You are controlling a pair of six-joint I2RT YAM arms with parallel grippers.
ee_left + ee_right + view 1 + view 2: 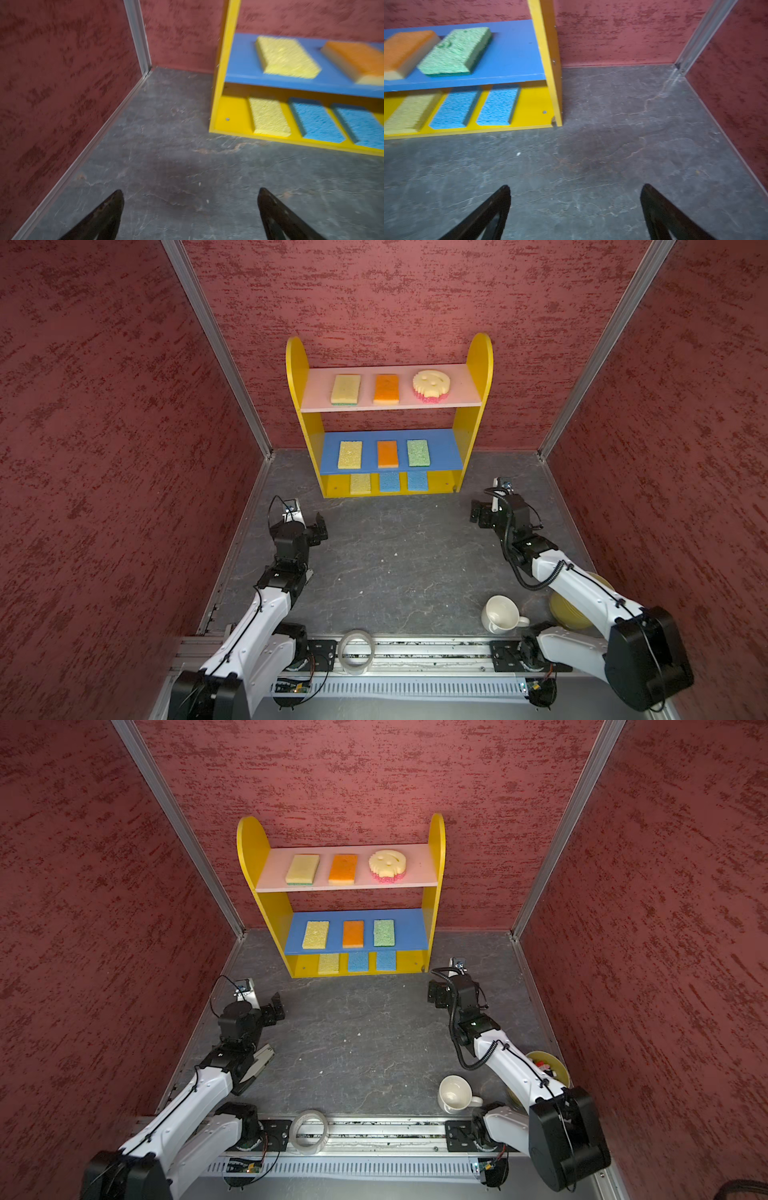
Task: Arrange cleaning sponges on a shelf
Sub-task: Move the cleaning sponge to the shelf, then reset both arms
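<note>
9 cleaning sponges [387, 454] on shelf [478, 360], centre frame: likely light, soft; pinch across narrow width. Left gripper [190, 194], right gripper [575, 189] spread wide, empty.

The left claw [190, 190] and the right claw [576, 185] gape wide, empty.

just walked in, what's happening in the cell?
Nothing is being handled. All nine cleaning sponges lie flat on the shelf, three each on the pink upper board, blue middle board and yellow base. The left gripper and right gripper hang open and empty above the floor in front of it. A white mug and tape ring sit near the front.
</note>
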